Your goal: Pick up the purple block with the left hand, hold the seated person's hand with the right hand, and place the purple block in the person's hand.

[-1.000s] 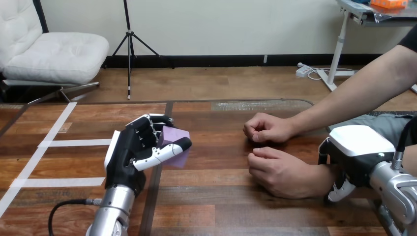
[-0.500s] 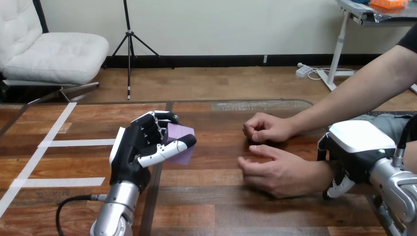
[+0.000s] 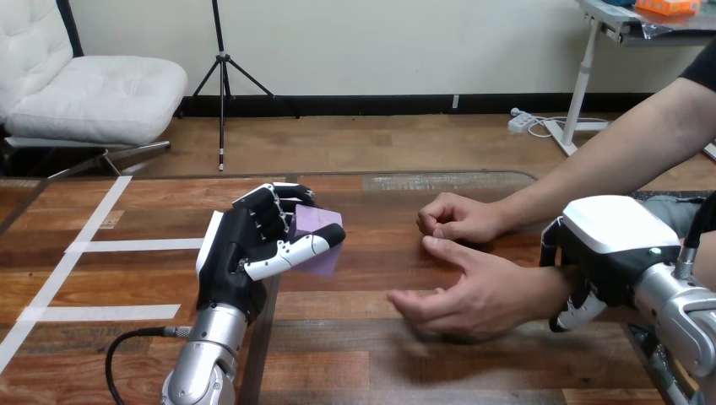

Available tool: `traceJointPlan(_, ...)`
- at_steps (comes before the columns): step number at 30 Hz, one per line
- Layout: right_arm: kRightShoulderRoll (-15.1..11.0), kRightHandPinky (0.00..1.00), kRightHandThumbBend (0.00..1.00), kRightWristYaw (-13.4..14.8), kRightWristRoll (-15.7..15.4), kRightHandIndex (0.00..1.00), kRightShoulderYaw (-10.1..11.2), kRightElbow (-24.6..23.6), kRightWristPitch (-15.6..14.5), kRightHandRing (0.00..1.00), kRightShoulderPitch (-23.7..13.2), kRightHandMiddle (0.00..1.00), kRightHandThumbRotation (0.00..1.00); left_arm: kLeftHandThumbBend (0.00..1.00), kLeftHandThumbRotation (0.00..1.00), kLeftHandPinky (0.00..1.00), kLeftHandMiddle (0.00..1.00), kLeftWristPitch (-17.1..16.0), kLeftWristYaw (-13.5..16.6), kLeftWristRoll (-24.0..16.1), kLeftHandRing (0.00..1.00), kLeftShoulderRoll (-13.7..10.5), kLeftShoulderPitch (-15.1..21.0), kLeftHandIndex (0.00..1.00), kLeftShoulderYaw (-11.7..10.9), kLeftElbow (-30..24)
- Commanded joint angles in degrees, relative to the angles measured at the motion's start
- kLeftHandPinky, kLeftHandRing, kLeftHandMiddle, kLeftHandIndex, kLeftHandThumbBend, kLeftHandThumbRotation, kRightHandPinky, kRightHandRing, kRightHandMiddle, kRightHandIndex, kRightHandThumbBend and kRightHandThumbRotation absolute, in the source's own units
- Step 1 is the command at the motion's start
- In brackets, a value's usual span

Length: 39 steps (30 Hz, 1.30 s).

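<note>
Purple block: it is pinched in the left hand, with the thumb laid across its near face and the curled fingers behind it. The block is clear of the table and tilted, with 1 corner uppermost.

Task status, judged from this position:
1. Pick-up: done. The block is off the table and held in the grasp.
2. Holding the person: apparently in place. The right hand sits at the wrist of the person's nearer hand. Its shell lies over the wrist and 1 fingertip shows beneath it, so you can read it as closed round the wrist.
3. Placing: in hand, not yet done.

The person's nearer hand is partly open, with the palm turned toward the block and the fingers reaching to the view's left. The person's farther hand rests as a loose fist on the table, just beyond the nearer one.

Position of the block: it is left of the open palm and apart from it, with bare table between the 2. Nothing touches it except the left hand.

Next move: carry the block to the right until it is over the palm, then lower it. Spread the thumb and fingers only when the block rests on the palm. Keep clear of the fist behind.
</note>
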<state>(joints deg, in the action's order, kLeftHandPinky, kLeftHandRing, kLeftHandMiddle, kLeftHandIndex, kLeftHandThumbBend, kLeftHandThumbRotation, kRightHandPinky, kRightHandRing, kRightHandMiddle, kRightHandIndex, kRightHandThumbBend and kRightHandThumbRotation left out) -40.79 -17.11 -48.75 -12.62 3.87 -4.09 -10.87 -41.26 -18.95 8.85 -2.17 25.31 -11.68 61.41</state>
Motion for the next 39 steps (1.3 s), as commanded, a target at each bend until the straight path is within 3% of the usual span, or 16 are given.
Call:
traceJointPlan(1, -0.93, 0.35, 0.76, 0.01, 1.48, 0.51, 1.80, -0.14, -0.31, 0.43, -1.07, 0.50, 0.00, 0.98, 0.07, 0.37, 0.48, 0.02, -0.22, 0.03, 0.44, 0.00, 4.66, 0.49, 0.32, -0.03)
traceJointPlan(13, -1.01, 0.34, 0.80, 1.70, 1.21, 0.50, 1.93, -0.52, -0.05, 0.41, -1.00, 0.48, 0.00, 0.97, 0.07, 0.37, 0.49, 1.17, -1.36, 0.25, 0.44, -0.09, 5.13, 0.49, 0.21, 0.35)
traceJointPlan(28, -1.59, 0.33, 0.80, 0.86, 2.27, 0.50, 3.65, -4.69, -0.23, 0.40, -0.65, 0.47, 0.00, 0.96, 0.06, 0.37, 0.49, 1.86, -1.51, -0.36, 0.44, 0.55, 6.02, 0.49, 0.80, 0.80)
traceJointPlan(34, -1.98, 0.31, 0.83, 2.59, 1.53, 0.49, 4.07, -5.79, 1.14, 0.38, -0.52, 0.45, 0.00, 0.96, 0.05, 0.37, 0.49, 2.21, -1.81, -0.53, 0.44, 1.00, 6.46, 0.49, 1.03, 0.91)
traceJointPlan(39, -2.04, 0.28, 0.83, 1.54, 0.95, 0.49, 4.19, -7.42, 0.64, 0.35, -0.92, 0.43, 0.00, 0.96, 0.06, 0.37, 0.49, 2.69, -1.57, -0.88, 0.43, 1.47, 6.70, 0.49, 1.40, 0.75)
